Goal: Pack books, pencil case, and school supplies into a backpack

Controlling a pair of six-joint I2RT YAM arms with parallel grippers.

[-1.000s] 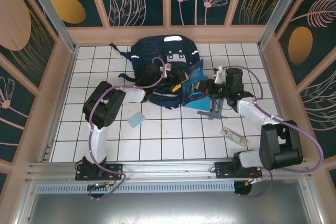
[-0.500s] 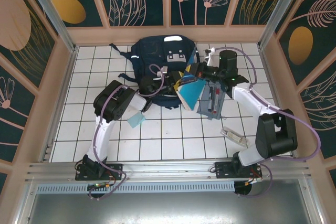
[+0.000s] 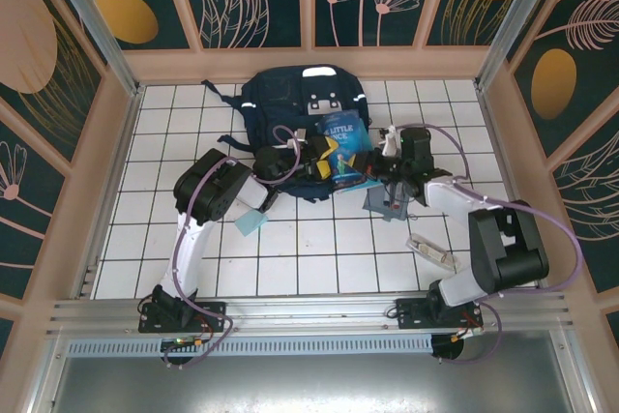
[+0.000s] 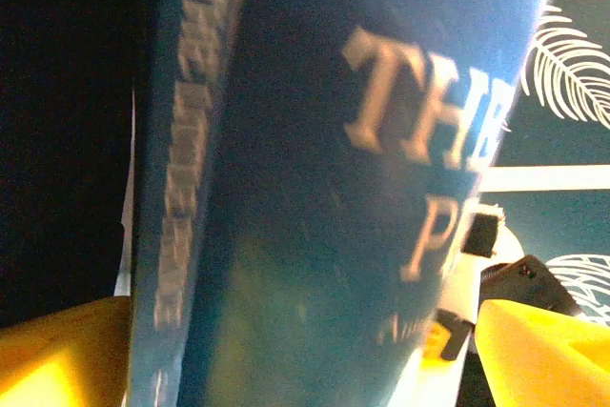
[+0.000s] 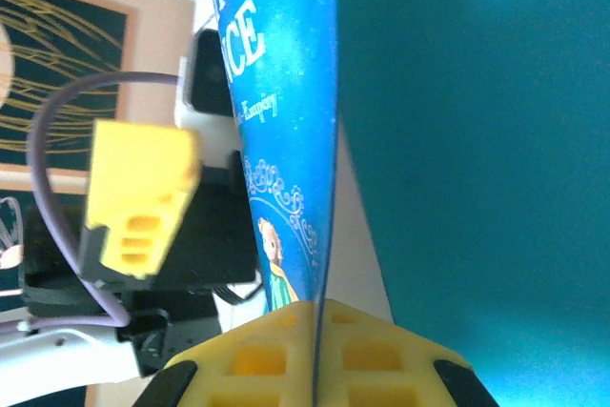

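The navy backpack (image 3: 290,103) lies at the back middle of the tiled floor. A blue book (image 3: 342,138) is at its near right edge, cover facing up. My right gripper (image 3: 373,169) is shut on the book's thin edge (image 5: 286,92), with both yellow pads (image 5: 257,350) pressed on it. My left gripper (image 3: 319,163) is open; its yellow fingers (image 4: 57,350) stand wide apart with the book's cover (image 4: 334,140) lying across them. The grey-blue pencil case (image 3: 391,200) lies under the right arm. A light-blue flat piece (image 3: 251,221) and a whitish oblong piece (image 3: 430,250) lie nearer.
Low beige walls (image 3: 116,162) ring the white tiled floor. The left arm's yellow finger (image 5: 138,197) and purple cable hang close beside the book. Bare tiles (image 3: 329,258) stretch along the near middle.
The book has swung from tilted and open to flatter, with its cover facing up. My right gripper dropped and pulled nearer with it; the left gripper shifted slightly right.
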